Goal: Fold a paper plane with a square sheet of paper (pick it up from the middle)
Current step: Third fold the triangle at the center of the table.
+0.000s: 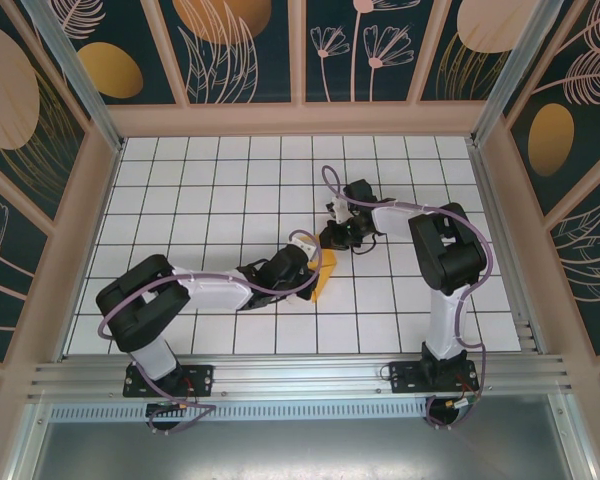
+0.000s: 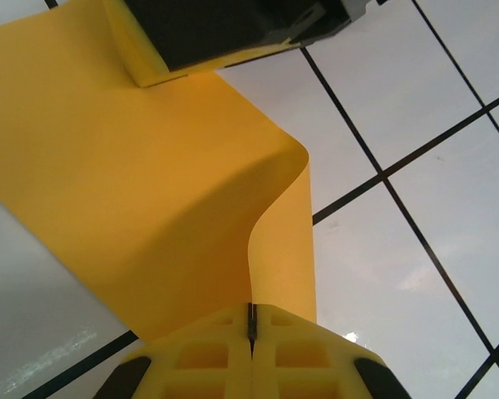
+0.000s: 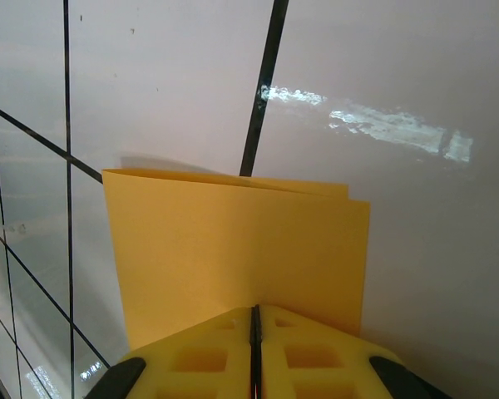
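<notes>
One sheet (image 2: 150,191) — left fingers (image 2: 293,331), right fingers (image 3: 308,341)

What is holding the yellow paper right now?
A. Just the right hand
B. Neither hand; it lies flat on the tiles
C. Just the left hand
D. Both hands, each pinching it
D: the left hand and the right hand each have their yellow fingers closed on an edge of the paper, as each wrist view shows.

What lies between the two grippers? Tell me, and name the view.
The orange-yellow sheet of paper spans that stretch in a bowed curve, pinched by the left gripper and the right gripper. The left wrist view shows it best.
</notes>
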You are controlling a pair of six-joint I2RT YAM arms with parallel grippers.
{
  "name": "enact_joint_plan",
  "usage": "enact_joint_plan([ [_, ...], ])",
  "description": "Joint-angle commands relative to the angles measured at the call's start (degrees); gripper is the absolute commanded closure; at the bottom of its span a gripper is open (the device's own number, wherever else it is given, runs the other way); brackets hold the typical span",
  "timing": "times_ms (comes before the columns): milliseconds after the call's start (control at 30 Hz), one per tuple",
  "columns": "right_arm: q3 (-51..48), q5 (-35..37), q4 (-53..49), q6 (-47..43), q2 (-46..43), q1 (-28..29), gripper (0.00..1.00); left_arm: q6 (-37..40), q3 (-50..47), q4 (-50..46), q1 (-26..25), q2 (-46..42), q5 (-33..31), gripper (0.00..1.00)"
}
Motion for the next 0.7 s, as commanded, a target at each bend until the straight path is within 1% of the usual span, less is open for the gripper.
enact_joint_plan([
  [0, 0.6, 1.6, -2.9, -1.7, 2.1, 0.9, 0.88, 0.6, -0.6, 1.4, 0.6, 0.4, 0.2, 1.0],
  [300, 0.7, 1.7, -2.9, -1.4, 2.2, 1.0, 0.88, 0.5, -1.3, 1.4, 1.0, 0.5, -0.9, 1.0],
  [667, 1.0, 2.1, -3.5, -1.8, 2.7, 1.0, 0.88, 1.2, -1.4, 1.3, 1.8, 0.6, -0.4, 1.0],
])
